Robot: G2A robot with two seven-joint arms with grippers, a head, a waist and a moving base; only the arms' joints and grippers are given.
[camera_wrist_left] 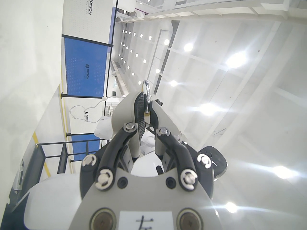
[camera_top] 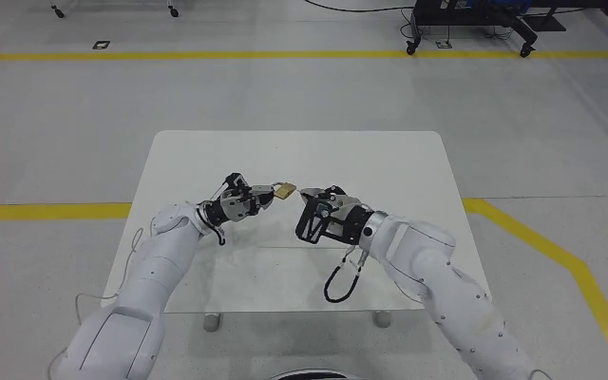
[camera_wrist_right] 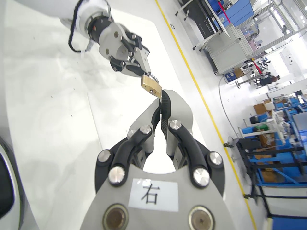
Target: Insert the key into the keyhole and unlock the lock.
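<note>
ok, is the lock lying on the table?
No, the left gripper grips the lock at its shackle end, holding it clear of the table.

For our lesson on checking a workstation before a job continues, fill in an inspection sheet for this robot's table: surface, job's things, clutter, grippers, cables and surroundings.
Surface: white rectangular table with rounded corners.
Job's things: small brass padlock with a silver shackle, held above the table, its keyhole end facing the right gripper; the key is not clear enough to confirm.
Clutter: nothing seen.
Grippers: left gripper shut on the padlock's shackle; right gripper shut, its tips close to the keyhole end.
Cables: black cable loop hanging at the right wrist; another at the left wrist.
Surroundings: yellow floor lines; black wheeled cart.
</note>
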